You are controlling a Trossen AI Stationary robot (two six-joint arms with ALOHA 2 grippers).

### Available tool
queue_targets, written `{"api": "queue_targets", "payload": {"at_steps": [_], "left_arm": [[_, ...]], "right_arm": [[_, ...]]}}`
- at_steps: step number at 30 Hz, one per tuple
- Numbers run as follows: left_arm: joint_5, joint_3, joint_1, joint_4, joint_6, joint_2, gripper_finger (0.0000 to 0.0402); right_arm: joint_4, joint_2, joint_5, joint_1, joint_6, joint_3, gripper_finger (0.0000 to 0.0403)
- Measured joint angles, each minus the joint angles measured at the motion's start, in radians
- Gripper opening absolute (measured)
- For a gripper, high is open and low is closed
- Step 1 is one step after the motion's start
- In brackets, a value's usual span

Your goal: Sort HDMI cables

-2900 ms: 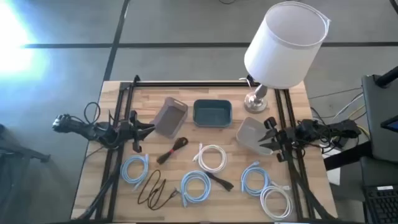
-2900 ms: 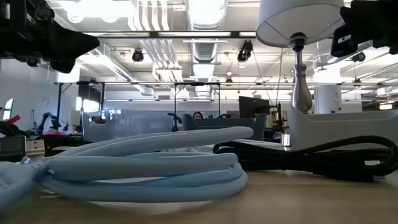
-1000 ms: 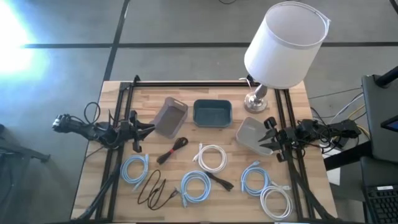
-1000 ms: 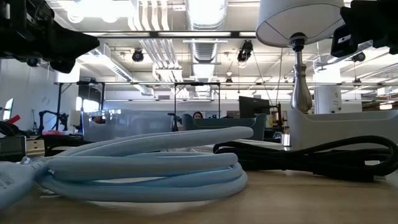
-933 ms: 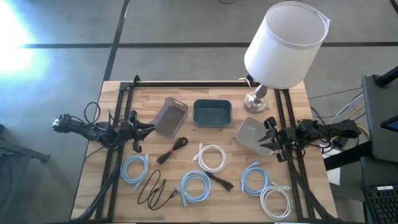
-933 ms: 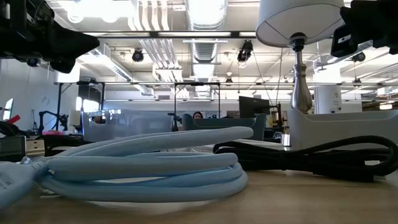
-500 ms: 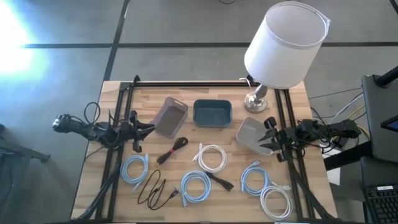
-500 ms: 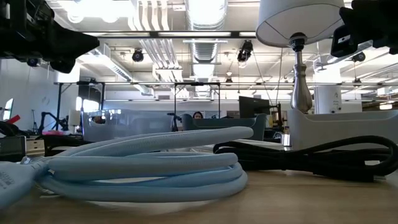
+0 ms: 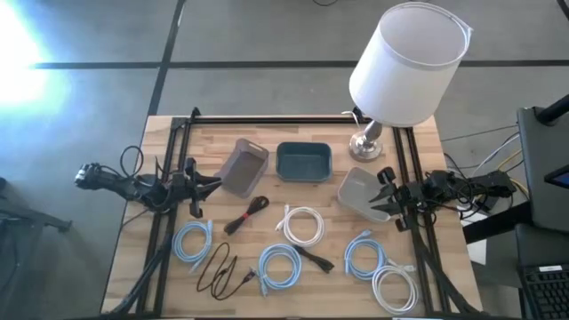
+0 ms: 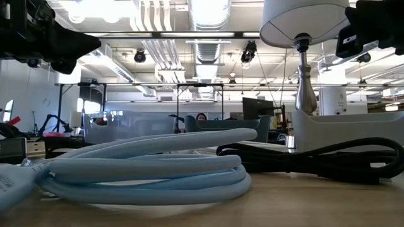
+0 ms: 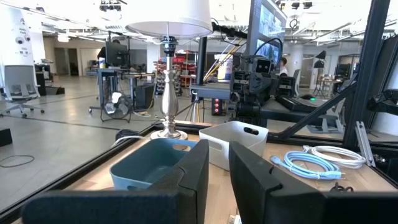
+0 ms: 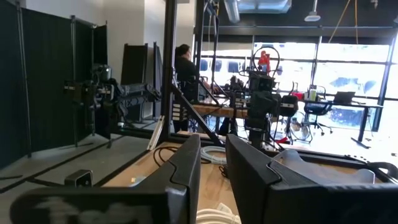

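While both arms wait at the bench (image 9: 133, 240) edges, we should sort by colour into the three bins, taking the three light-blue coils (image 9: 280, 266) first, then the white coils (image 9: 303, 223), then the thin black cables (image 9: 220, 271) (gripped mid-bundle). The left pincer (image 9: 212, 185) and right pincer (image 9: 377, 201) each show a narrow gap, empty. The low view hides most bundles.

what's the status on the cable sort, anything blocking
Left gripper and right gripper empty, jaws slightly apart, parked at the table sides. Light-blue, white and black coiled HDMI cables all unsorted on the wooden table. Three plastic bins empty. Nothing blocking.
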Motion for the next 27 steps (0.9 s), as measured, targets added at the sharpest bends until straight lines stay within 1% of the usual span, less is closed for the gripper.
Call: {"api": "queue_targets", "payload": {"at_steps": [9, 21, 27], "left_arm": [[0.000, 0.000, 0.000, 0.000, 0.000, 0.000, 0.0067], [0.000, 0.000, 0.000, 0.000, 0.000, 0.000, 0.0067], [0.000, 0.000, 0.000, 0.000, 0.000, 0.000, 0.0067]], "right_arm": [[0.000, 0.000, 0.000, 0.000, 0.000, 0.000, 0.0087], [0.000, 0.000, 0.000, 0.000, 0.000, 0.000, 0.0068], [0.000, 0.000, 0.000, 0.000, 0.000, 0.000, 0.0074]]}}
